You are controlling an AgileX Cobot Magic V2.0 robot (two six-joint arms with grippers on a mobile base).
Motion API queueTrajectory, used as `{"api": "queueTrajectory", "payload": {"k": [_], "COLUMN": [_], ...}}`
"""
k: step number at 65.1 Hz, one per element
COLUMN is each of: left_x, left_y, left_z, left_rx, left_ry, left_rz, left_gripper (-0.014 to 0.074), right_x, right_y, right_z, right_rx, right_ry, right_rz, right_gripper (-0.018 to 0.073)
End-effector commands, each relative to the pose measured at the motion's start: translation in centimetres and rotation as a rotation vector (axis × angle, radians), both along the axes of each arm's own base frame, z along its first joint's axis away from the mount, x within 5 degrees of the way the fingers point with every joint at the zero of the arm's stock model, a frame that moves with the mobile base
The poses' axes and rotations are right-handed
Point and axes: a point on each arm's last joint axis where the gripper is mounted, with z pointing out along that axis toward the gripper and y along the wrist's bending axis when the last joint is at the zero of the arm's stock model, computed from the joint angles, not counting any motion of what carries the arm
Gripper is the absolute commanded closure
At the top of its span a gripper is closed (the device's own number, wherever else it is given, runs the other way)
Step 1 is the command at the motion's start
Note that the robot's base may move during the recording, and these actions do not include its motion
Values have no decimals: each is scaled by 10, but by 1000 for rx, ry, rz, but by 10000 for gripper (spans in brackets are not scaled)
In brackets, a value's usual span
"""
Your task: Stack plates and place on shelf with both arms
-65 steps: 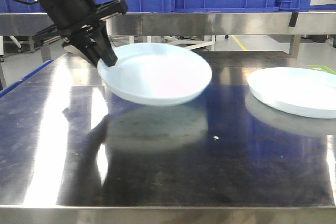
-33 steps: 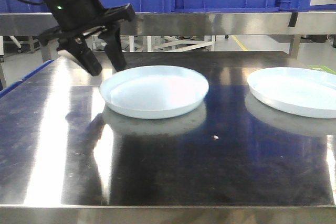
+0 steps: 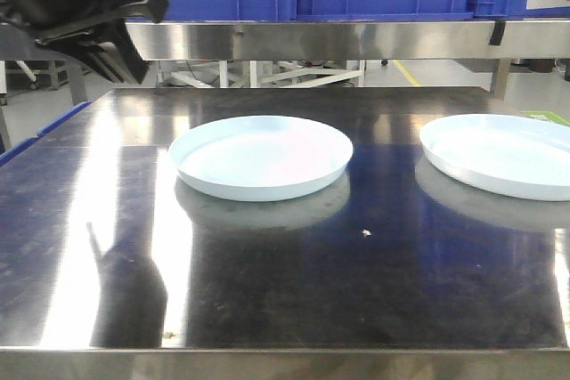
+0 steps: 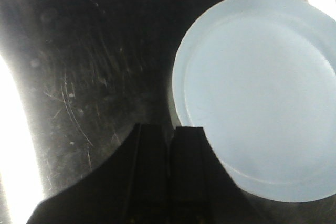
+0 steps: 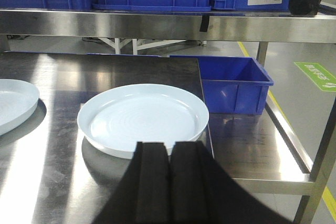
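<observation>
Item: left plate (image 3: 260, 156). Change: a second ago your left gripper (image 4: 170, 129) carried it tilted above the tabletop (image 3: 267, 282). It now lies flat there, released, with the gripper raised clear, jaws together and empty. Right gripper (image 5: 169, 145): jaws together, empty, just short of the second plate (image 3: 499, 153). Stacking and shelf (image 3: 356, 39) placement remain for you. Finish: pale blue-white, smooth, shallow, low upturned rim.
</observation>
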Motion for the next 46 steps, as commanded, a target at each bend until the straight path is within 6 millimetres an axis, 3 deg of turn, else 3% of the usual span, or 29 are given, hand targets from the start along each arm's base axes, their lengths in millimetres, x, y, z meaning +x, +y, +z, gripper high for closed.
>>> {"api": "queueTrajectory", "payload": {"k": [1, 11, 23, 46], "left_x": [-19, -62, -107, -173], "left_y": [7, 31, 60, 114], "left_z": [29, 28, 31, 49], "left_rx": [-102, -164, -190, -179], "left_ry": [-256, -431, -512, -663], "left_rz": [24, 59, 103, 276], "left_gripper": [510, 510, 510, 510], "right_x": [-2, -2, -2, -2], "right_y": [-1, -1, -1, -1], "right_z": [9, 9, 9, 9], "right_rx": [-13, -13, -13, -13], "right_ry": [-108, -108, -108, -108], "right_rz": [-14, -14, -14, -14], "right_gripper": [503, 503, 503, 503]}}
